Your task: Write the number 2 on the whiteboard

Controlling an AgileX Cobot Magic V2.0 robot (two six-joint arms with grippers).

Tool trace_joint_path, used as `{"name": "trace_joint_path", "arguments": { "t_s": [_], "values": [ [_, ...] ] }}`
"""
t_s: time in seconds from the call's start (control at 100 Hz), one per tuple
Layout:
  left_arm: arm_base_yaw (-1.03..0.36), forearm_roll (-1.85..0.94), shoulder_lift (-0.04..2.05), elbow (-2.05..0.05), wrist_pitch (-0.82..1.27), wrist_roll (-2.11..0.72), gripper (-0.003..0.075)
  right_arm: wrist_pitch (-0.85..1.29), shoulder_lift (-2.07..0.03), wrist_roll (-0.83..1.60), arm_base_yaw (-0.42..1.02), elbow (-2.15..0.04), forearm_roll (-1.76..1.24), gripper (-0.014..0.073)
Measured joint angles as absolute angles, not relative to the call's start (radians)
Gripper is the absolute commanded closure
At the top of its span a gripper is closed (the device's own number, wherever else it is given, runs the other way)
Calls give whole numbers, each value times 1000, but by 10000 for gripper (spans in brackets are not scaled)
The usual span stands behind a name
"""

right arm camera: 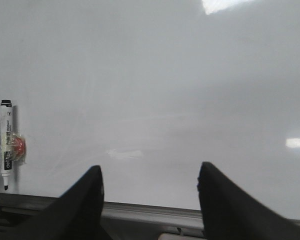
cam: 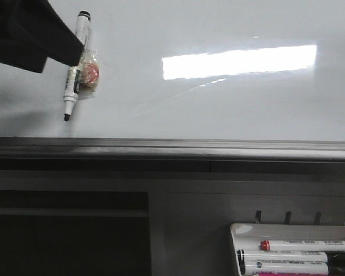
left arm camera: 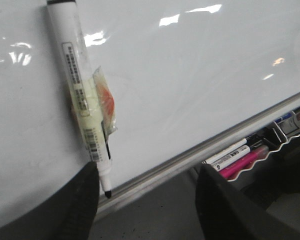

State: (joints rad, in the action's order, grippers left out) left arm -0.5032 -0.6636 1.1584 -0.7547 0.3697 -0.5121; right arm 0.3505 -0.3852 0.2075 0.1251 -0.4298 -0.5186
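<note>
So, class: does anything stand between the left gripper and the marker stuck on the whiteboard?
Nothing visible does. The marker hangs on the whiteboard just beyond the open left gripper, no object between them.

The large glossy white whiteboard with its grey metal edge (cam: pixel 230 109) stands upright before me, its surface bare of any stroke, with faint wipe smears and a bright rectangular light reflected right of centre.

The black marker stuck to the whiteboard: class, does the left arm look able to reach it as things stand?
Probably yes. The marker hangs uncapped on the whiteboard, just beside the left gripper, whose jaws stand open with nothing between them and it.
</note>
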Motion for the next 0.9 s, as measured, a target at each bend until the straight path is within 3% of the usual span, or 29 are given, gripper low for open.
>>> {"name": "trace_joint_path", "arguments": {
  "t_s": [0.16, 0.37, 0.53, 0.58, 0.64, 0.76, 0.9],
  "values": [
    [-507, -667, 1275, -761, 310, -512, 342, 358, -385, 207, 125, -430, -519, 216],
    [-509, -678, 1361, -765, 278, -512, 497, 397, -385, 210, 125, -430, -518, 216],
    [-511, -684, 1367, -765, 239, -512, 528, 430, -385, 226, 125, -430, -516, 216],
    [-513, -684, 1367, -765, 229, -512, 594, 432, -385, 227, 125, -430, -514, 216],
    [-513, -684, 1367, -765, 225, -512, 738, 435, -385, 238, 125, -430, -514, 216],
    [-518, -684, 1353, -765, 234, -518, 741, 486, -385, 342, 146, -461, -545, 216],
    [-561, -679, 1252, -767, 285, -598, 741, 595, -417, 626, 205, -563, -706, 216]
  ]
}}
